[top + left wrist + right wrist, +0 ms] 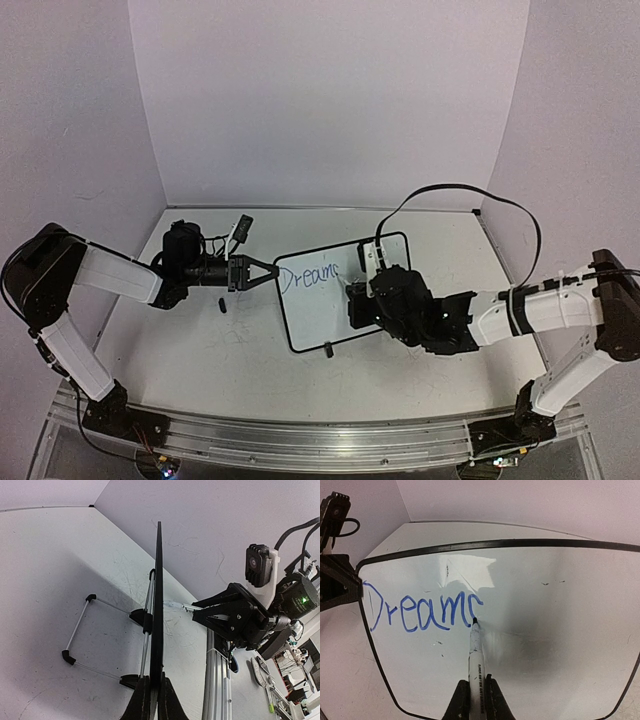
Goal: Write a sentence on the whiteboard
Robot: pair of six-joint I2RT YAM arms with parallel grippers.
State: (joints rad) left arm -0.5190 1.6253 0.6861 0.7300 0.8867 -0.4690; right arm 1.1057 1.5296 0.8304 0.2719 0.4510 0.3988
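Observation:
The whiteboard (330,310) stands tilted on its feet mid-table; it fills the right wrist view (545,630) and shows edge-on in the left wrist view (158,605). My left gripper (274,274) is shut on the board's left edge (154,700). My right gripper (358,296) is shut on a white marker (476,660) whose tip touches the board. The sentence (420,611) so reads "Dream" in blue, with the top curve of one more letter at the tip; it also shows in the top view (308,276).
A black marker cap (222,305) lies on the table left of the board. The board's wire stand (80,630) reaches behind it. White walls enclose the table.

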